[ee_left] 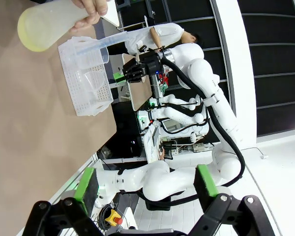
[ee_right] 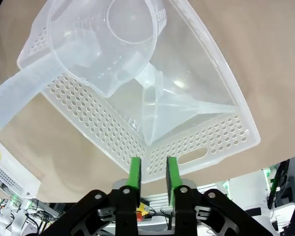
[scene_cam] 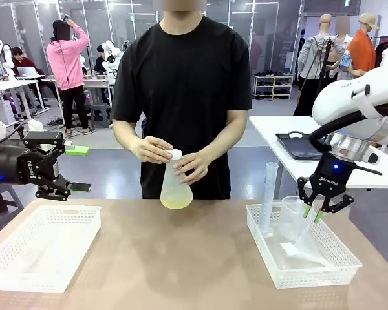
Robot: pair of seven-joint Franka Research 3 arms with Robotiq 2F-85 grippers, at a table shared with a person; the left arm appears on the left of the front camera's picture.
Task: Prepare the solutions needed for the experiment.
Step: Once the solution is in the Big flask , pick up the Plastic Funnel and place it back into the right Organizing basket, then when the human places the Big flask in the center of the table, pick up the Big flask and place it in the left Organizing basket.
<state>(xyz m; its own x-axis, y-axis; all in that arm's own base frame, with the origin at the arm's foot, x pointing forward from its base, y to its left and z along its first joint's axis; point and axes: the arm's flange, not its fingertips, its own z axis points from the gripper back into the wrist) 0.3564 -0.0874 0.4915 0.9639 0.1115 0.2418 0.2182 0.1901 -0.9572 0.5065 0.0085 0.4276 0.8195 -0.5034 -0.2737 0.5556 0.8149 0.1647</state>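
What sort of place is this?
Likely a robotics lab staged as a chemistry bench: a person holds a flask of yellow-green solution, and the right tool hangs over a basket of plastic labware.

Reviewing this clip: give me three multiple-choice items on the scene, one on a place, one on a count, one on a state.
1. Where is the flask?
A. on the floor
B. in the person's hands
C. on a shelf

2. How many white baskets lie on the table?
A. one
B. two
C. three

3. How is the left tool?
A. open
B. shut on the flask
C. shut, empty

Key:
1 B, both hands grip it at the far edge.
2 B, one lies at each end.
3 A, its fingers stand wide apart with nothing between.
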